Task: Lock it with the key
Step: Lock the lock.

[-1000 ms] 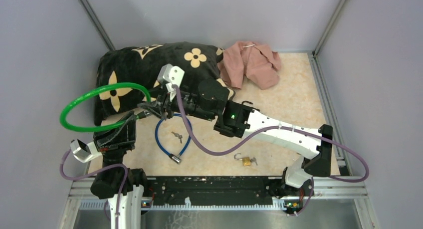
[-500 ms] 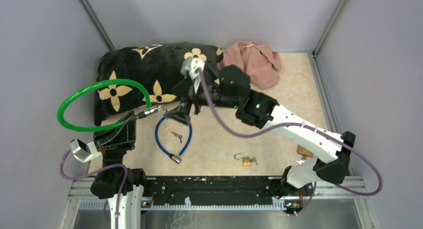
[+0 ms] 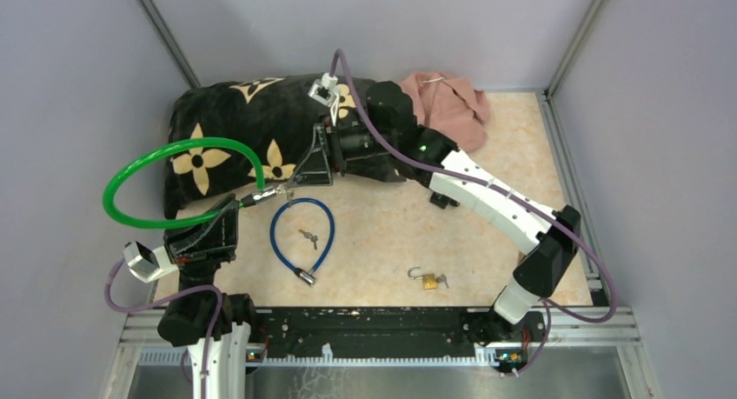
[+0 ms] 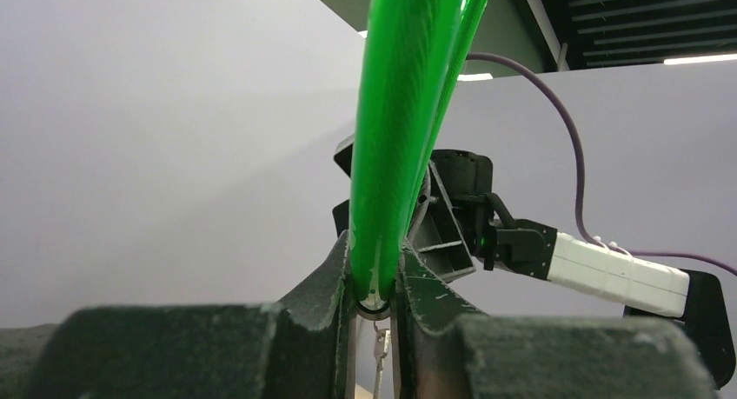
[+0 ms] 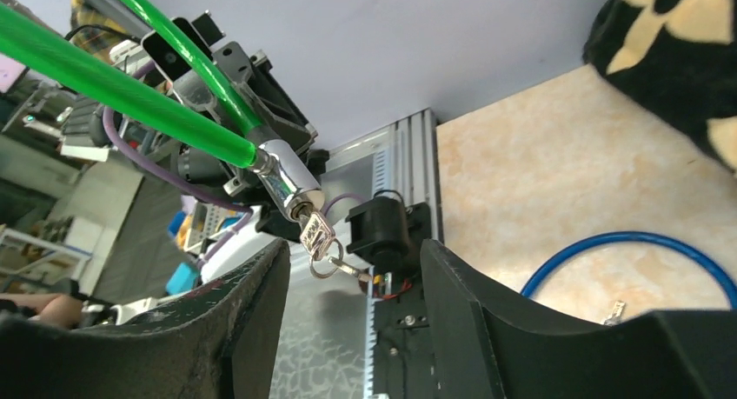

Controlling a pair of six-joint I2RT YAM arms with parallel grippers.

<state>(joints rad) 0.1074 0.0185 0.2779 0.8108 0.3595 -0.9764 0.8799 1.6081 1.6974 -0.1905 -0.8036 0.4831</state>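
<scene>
My left gripper (image 3: 228, 209) is shut on the green cable lock (image 3: 165, 151), whose loop rises up and to the left; the cable runs up the middle of the left wrist view (image 4: 395, 156). The lock's silver barrel (image 5: 282, 177) points right with a key (image 5: 318, 234) in its end and a second key hanging on a ring. My right gripper (image 3: 306, 175) is open just right of the barrel, jaws apart around nothing, with the keys (image 3: 282, 191) in front of the jaws.
A blue cable lock (image 3: 300, 234) with keys lies on the table below the grippers. A small brass padlock (image 3: 428, 280) lies near the front. A black patterned cushion (image 3: 252, 121) and pink cloth (image 3: 448, 108) sit at the back.
My right arm has moved down and a little to the right, and its gripper is now off the key. The left gripper has held still.
</scene>
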